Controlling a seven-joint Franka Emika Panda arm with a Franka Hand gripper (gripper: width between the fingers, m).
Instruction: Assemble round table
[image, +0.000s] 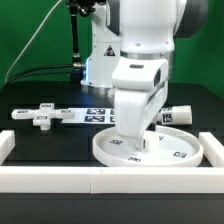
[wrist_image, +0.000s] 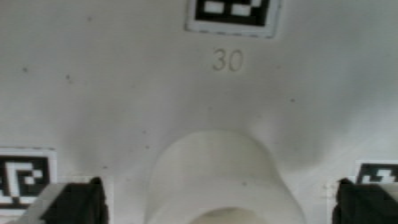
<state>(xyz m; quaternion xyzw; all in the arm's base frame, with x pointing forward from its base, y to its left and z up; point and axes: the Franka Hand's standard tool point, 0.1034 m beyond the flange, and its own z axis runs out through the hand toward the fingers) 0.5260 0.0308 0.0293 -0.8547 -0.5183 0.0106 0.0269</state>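
1. White plastic, hard and rigid by the look of it: the disc (image: 182, 152) lies flat on the black bench (image: 40, 138), rimmed face up, near the front border rail (image: 100, 181).
2. Above its middle hangs the tool (image: 135, 145). In the wrist view its jaws stand wide apart, one at each edge, clamping nothing. The disc's flat floor lies below them and touches neither.
3. Thin and shallow, the disc should be light and stiff. Its smooth face looks slippery, and the printed tags (wrist_image: 233, 12) are no handholds.
4. The rim seems the best hold for shifting it. The floor looks flat and smooth, so the jaws could slide off.
5. The post (image: 178, 115) lies on its side beyond the disc, towards the exterior view's right. Short and thick, it would probably roll if nudged, so grip it across its width.
6. The cross-shaped piece (image: 45, 117) rests well apart at the exterior view's left, beside the marker board (image: 97, 113). Its narrow arms suit the jaws.
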